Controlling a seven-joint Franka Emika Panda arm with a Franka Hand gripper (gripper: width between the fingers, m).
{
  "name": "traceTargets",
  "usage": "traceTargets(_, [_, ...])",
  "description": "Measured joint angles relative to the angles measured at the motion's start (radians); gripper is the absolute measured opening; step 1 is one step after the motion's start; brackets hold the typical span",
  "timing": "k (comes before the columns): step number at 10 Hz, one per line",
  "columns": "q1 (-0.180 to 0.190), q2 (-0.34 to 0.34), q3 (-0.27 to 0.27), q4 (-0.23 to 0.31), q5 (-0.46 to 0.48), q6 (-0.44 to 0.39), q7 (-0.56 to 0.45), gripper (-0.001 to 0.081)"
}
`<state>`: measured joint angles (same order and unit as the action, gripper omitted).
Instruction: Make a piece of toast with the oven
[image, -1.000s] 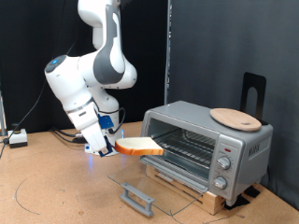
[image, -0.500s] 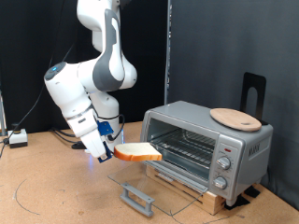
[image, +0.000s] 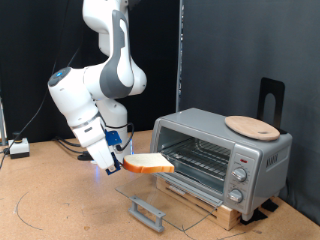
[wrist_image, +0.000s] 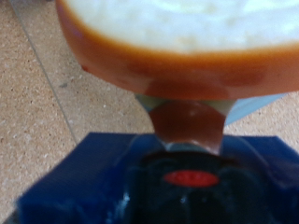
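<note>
My gripper (image: 122, 162) is shut on the handle of a spatula that carries the piece of toast (image: 147, 166), a flat slice with a pale top and orange-brown crust, held level in the air. It hangs to the exterior view's left of the silver-grey oven (image: 222, 153), just off the front edge of the open glass door (image: 160, 200), which lies flat. The wire rack (image: 196, 158) inside the oven is bare. In the wrist view the toast (wrist_image: 187, 37) fills the frame close up, with the spatula's neck running under its crust.
A round tan wooden plate (image: 251, 126) lies on the oven's top, with a black stand (image: 270, 97) behind it. The oven sits on a wooden base (image: 205, 203) on the brown cork table. A small white box with cables (image: 17, 148) lies at the exterior view's far left.
The arm carried the toast slightly down and to the exterior view's left between one second and half a second ago. Since then it has kept moving slightly down.
</note>
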<state>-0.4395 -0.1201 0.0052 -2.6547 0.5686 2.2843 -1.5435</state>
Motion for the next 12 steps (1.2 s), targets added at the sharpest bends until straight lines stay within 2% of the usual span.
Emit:
traceTargets(4, [0.034,0.002,0.052,-0.022,0.048,0.002,-0.015,0.0414])
traceTargets(9, [0.113,-0.025,0.145,-0.067,0.151,0.044,-0.025,0.0414])
traceTargets(12, [0.161,-0.057,0.218,-0.083,0.167,0.060,0.018,0.0414])
